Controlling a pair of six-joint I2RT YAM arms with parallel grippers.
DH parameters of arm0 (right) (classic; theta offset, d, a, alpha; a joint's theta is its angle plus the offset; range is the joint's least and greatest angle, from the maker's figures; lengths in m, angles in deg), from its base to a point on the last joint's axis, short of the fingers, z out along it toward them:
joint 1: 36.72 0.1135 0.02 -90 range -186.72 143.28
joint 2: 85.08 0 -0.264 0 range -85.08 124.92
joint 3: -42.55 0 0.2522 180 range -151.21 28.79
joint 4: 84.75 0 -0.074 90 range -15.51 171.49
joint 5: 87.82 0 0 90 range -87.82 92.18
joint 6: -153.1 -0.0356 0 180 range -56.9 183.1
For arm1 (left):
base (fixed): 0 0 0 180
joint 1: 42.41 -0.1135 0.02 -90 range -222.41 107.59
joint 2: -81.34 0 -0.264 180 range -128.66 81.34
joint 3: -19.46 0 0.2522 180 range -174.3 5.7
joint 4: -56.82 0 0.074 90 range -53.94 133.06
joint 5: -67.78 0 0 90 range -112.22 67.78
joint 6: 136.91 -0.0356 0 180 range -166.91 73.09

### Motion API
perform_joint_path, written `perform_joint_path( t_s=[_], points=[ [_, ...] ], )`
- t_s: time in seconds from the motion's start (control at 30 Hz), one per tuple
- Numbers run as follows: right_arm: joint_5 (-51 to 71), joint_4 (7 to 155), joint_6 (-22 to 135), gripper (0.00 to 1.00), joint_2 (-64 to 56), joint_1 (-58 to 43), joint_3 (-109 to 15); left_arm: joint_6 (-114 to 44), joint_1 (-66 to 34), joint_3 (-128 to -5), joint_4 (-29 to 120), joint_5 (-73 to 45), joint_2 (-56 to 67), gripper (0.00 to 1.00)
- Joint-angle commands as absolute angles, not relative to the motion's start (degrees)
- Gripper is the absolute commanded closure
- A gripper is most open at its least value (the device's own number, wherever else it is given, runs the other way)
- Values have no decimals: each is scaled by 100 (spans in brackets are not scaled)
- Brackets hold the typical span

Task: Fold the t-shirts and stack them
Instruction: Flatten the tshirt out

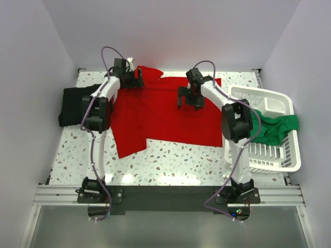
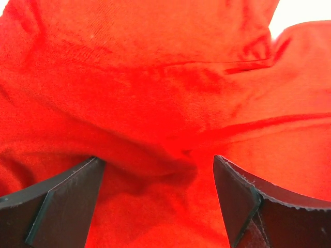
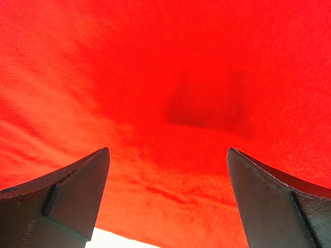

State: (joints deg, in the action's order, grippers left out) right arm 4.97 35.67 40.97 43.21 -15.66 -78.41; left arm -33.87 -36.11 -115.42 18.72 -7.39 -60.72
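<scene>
The red t-shirt (image 1: 165, 113) lies spread over the middle of the table, its far left corner rumpled. My left gripper (image 1: 139, 78) is open at that far left corner; in the left wrist view (image 2: 158, 163) a raised fold of the red t-shirt (image 2: 155, 103) lies between its spread fingers. My right gripper (image 1: 187, 99) is open low over the shirt's far middle; in the right wrist view (image 3: 168, 152) flat red t-shirt cloth (image 3: 170, 77) fills the frame. The black t-shirt (image 1: 72, 106) lies folded at the left edge. The green t-shirt (image 1: 274, 129) hangs bunched in the basket.
A white slatted basket (image 1: 269, 155) stands at the right edge of the table. White walls close the table at the back and sides. Speckled tabletop (image 1: 176, 160) shows in front of the red shirt.
</scene>
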Motion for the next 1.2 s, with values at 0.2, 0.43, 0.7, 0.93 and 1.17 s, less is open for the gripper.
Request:
perform_joint_path(
  t_s=[0.2,0.43,0.7,0.93,1.17],
  points=[
    [772,3491,4130,1,3648,-1545,-8319,-3293,-3512,-10639,2109,-1113,-3840,9],
    [851,3746,4165,2,3024,-1545,-7449,-3083,-3486,-7994,1995,-2115,-1800,14],
    [930,3992,4218,5,2496,-1554,-6343,-2161,-3301,-5058,1459,-2889,346,27],
    [1141,4062,4262,7,2356,-1554,-6007,-1334,-2888,-3792,774,-3258,1269,37],
    [1211,4089,4306,8,2303,-1545,-5989,-676,-2573,-3342,422,-3196,1227,42]
  ],
)
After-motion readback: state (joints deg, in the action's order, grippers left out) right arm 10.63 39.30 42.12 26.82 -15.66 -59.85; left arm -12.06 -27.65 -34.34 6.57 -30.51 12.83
